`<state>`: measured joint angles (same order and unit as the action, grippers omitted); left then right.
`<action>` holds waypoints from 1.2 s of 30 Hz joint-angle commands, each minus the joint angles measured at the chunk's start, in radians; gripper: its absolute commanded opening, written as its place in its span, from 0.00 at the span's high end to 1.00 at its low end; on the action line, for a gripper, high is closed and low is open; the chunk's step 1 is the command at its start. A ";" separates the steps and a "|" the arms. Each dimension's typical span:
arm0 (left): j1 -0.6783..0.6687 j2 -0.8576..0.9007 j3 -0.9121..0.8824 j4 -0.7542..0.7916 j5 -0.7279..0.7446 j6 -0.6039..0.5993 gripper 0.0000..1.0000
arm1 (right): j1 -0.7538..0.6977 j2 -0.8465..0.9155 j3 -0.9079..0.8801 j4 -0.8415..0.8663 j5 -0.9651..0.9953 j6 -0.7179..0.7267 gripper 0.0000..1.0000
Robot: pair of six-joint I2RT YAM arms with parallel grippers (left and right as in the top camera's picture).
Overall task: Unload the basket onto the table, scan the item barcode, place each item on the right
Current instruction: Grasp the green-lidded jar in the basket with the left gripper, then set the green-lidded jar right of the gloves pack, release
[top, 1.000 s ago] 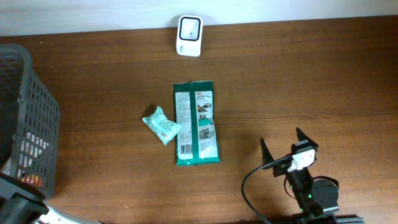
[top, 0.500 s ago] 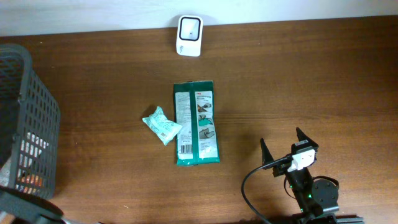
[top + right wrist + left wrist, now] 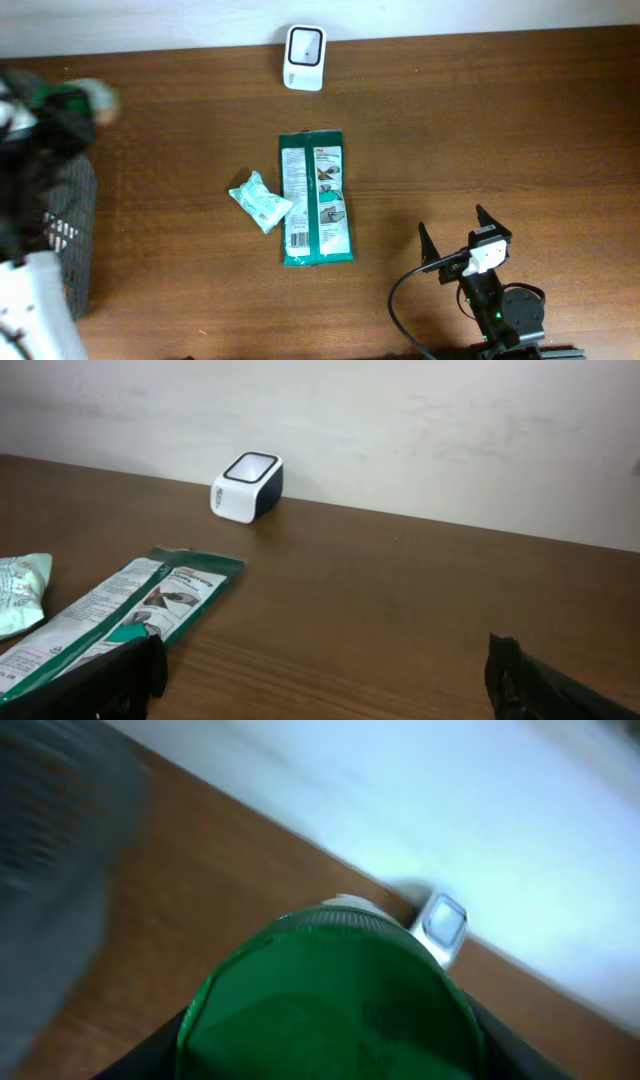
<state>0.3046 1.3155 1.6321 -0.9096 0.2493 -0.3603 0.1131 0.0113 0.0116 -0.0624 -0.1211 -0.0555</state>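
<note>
Two arms at one wooden table (image 3: 480,120); clock positions are read from the overhead view.
1. Green round-ended item (image 3: 330,1005): heavily blurred, pinched between the jaws of the left gripper (image 3: 62,100) at 10 o'clock, over the far end of the dark mesh basket (image 3: 75,230). Any label is too blurred to read.
2. White scanner (image 3: 305,45): 12 o'clock, at the far table edge, well apart from the green item.
3. Green flat pack (image 3: 315,197): centre, lying 12-to-6.
4. Small teal packet (image 3: 260,200): just beside the pack, at its 9 o'clock.
5. Right gripper (image 3: 452,225): 5 o'clock, jaws spread wide, bare table between them.
</note>
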 commanded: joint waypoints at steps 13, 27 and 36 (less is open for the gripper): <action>-0.927 0.631 -0.046 0.296 -0.275 -0.005 0.53 | 0.003 -0.008 -0.006 -0.002 0.002 0.008 0.01; -1.132 0.806 -0.046 0.342 -0.383 -0.005 0.48 | 0.003 -0.008 -0.006 -0.002 0.002 0.008 0.02; -1.132 0.807 -0.046 0.290 -0.527 -0.005 0.37 | 0.003 -0.008 -0.006 -0.002 0.002 0.008 0.02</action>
<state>-0.8291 2.0930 1.5822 -0.6025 -0.2440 -0.3603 0.1131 0.0113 0.0116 -0.0624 -0.1207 -0.0551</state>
